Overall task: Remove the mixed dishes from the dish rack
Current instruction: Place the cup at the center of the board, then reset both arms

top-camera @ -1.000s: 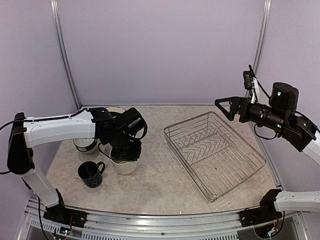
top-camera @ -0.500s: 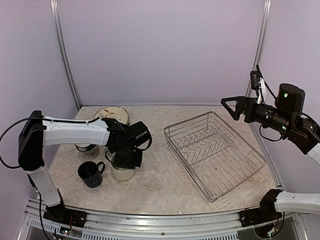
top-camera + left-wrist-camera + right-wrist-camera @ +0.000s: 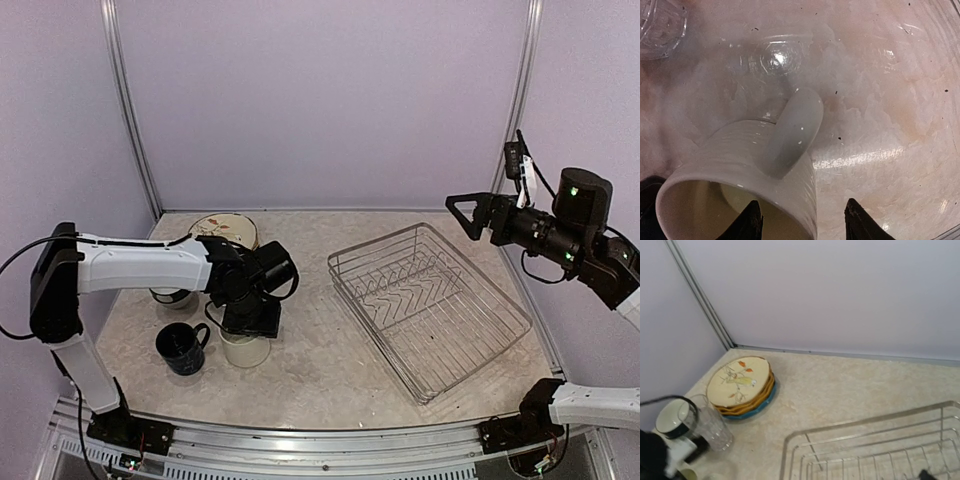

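The large cream mug stands upright on the table at the left, its handle pointing away in the left wrist view. My left gripper hovers right over it, open. Its fingers straddle the mug's wall, one inside the mug and one outside, with a gap on the outer side. The navy mug stands just to the left. The dish rack lies at the right with no dish showing in it. My right gripper hangs high above the rack's far corner, open and holding nothing.
A stack of plates with the cream floral one on top sits at the back left. Near it stand a clear glass and a dark-rimmed bowl. The purple walls close in behind and at both sides.
My left gripper lowered the cream mug onto the table beside the navy mug, then opened off its wall. The right arm drifted slightly to the right.
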Available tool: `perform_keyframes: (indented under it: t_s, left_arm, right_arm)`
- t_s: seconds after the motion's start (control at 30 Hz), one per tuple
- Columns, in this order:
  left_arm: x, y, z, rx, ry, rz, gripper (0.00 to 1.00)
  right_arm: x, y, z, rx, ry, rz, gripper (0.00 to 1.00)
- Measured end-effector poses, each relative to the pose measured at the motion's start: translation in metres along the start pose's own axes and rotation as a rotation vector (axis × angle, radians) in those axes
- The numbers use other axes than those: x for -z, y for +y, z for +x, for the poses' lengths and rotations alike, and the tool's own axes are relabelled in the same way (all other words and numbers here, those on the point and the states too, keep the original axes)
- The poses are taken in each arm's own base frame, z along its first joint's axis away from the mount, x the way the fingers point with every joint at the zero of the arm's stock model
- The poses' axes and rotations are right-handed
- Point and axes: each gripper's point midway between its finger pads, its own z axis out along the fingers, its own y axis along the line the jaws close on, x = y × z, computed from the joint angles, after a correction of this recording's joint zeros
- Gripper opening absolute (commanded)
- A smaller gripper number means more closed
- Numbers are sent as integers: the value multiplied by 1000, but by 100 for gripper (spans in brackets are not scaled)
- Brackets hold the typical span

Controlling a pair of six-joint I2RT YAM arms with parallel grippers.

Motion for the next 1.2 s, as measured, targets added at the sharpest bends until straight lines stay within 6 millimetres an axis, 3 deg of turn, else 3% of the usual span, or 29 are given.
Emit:
perform_keyframes:
  t_s: [0.1,0.2,0.37,0.5,0.6,0.8,1.0,1.2]
  left_arm:
    - [22,0,-7,0,-39,34,65]
    - [64,-5,-25,-1,-124,108,71]
    - [154,-8,-73,7,-345,311,77]
    - [236,15,-117,63,-573,471,81]
    - [284,35,-133,91,-716,560,85]
    - [366,54,-126,41,-959,670,99]
    - [431,82,-99,-9,-1166,699,99]
    - [464,107,-75,-9,-1294,698,99]
  right_arm:
    - [1,-3,3,10,17,20,100]
    - [5,-6,2,25,27,40,100]
    - [13,-6,-12,61,11,63,100]
    - [21,-8,-24,87,-16,87,100]
    - [32,-7,-32,106,-43,89,100]
    - [58,-2,-49,125,-126,69,100]
    - [82,1,-67,135,-225,59,100]
    - [83,0,-68,137,-240,64,100]
